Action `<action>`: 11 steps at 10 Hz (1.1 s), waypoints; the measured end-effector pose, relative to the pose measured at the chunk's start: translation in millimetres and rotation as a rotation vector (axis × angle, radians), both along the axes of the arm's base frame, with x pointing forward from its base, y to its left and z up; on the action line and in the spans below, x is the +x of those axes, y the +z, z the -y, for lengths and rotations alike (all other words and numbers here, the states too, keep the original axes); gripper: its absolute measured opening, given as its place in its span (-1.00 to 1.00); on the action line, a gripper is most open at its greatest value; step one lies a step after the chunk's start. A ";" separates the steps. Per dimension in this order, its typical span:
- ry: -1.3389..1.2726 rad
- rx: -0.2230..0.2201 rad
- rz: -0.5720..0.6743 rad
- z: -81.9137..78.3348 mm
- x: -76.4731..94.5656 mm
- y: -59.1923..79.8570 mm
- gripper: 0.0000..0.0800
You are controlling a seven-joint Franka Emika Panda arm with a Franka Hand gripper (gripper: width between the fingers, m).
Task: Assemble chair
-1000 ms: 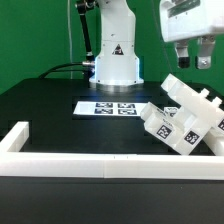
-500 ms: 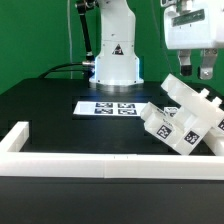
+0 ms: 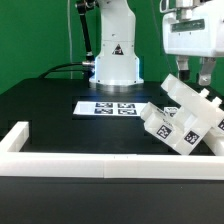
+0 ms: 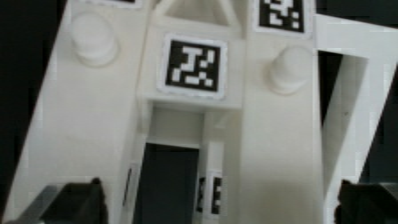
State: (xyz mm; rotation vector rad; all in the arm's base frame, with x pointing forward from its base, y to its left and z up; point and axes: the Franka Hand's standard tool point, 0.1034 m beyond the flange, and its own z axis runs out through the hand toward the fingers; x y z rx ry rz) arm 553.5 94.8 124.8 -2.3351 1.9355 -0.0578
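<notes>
The claw [image 3: 195, 72] hangs wide open and holds nothing. Its two fingertips [image 4: 68, 200] are far apart, so a white part could fit between them when the claw goes down. The chair [image 3: 185, 118] sits just under the claw, on the exterior view's right. It is joined into one blocky lump and tipped at a slant on the black surface [image 3: 50, 115]. It rests near the white border rail [image 3: 90, 162], which may keep it from sliding. A square tag [image 4: 192, 63] faces up, likely so a camera can find it. The marker board [image 3: 108, 106] lies flat beside the chair. I cannot tell which part the claw wants.
</notes>
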 end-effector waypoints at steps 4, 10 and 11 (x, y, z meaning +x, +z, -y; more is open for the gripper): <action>0.051 -0.018 0.007 28.5 4.0 -1.9 0.62; 0.071 -0.045 0.001 45.6 6.0 -13.7 0.62; 0.074 -0.053 -0.002 50.2 5.6 -18.4 0.62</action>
